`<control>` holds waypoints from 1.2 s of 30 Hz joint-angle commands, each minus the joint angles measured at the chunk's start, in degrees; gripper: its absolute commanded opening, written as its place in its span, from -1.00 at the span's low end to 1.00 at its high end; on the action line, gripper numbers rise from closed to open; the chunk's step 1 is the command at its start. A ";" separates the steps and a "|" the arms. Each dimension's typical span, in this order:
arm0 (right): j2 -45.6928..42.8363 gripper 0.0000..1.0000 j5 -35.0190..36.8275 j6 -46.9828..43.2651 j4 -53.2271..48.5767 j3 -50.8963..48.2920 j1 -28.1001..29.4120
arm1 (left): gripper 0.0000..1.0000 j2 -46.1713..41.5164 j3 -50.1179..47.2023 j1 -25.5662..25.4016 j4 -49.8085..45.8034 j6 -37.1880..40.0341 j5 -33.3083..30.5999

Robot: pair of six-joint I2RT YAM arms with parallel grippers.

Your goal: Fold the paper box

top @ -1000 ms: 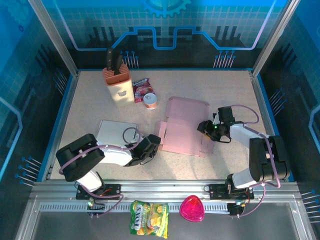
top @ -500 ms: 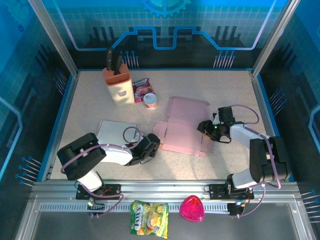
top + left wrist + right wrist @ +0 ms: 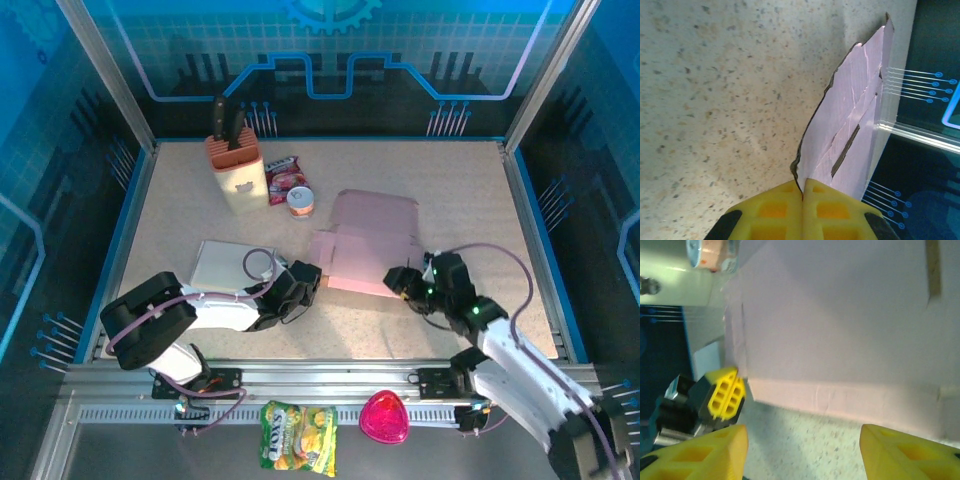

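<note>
Left claw clamped on paper box, right claw released.
We see the left claw pinching the flat pink box's 8 o'clock corner; right claw jaws stand apart just off its 5 o'clock edge, nothing between them. Paper box lies centred on the worktop; knife block and a small can beyond at 11 o'clock.

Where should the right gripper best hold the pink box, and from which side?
Take the box by its near edge, low from the near side: it lies nearly flat, that edge faces the open right gripper, and the left gripper pinches its left corner.
</note>
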 commanded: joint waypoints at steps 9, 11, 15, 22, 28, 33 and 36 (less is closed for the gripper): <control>-10.08 0.53 18.37 29.78 13.14 -12.72 14.52 | -1.00 -1.57 2.76 -0.74 2.73 2.18 -1.51; -6.19 0.57 18.69 30.84 17.09 -12.67 15.45 | -1.00 -1.62 2.89 -0.74 2.93 2.27 -1.42; 1.51 0.59 20.09 31.87 26.82 -12.60 16.29 | -1.00 -1.49 3.51 -1.00 2.85 2.30 -1.24; 13.33 0.46 21.71 31.60 38.12 -9.29 16.18 | -1.00 -1.40 3.79 -1.27 3.28 2.01 -0.90; 16.66 0.20 22.54 31.43 41.73 -8.04 16.05 | -1.00 -1.80 3.43 -1.29 3.29 1.68 -0.97; 13.53 -0.19 23.70 30.22 37.70 -6.88 15.45 | -1.00 -1.81 3.08 -1.36 3.55 1.57 -0.98; 11.47 -0.51 23.20 29.46 34.00 -6.00 14.14 | -1.00 -1.57 3.07 -1.36 3.92 1.67 -0.83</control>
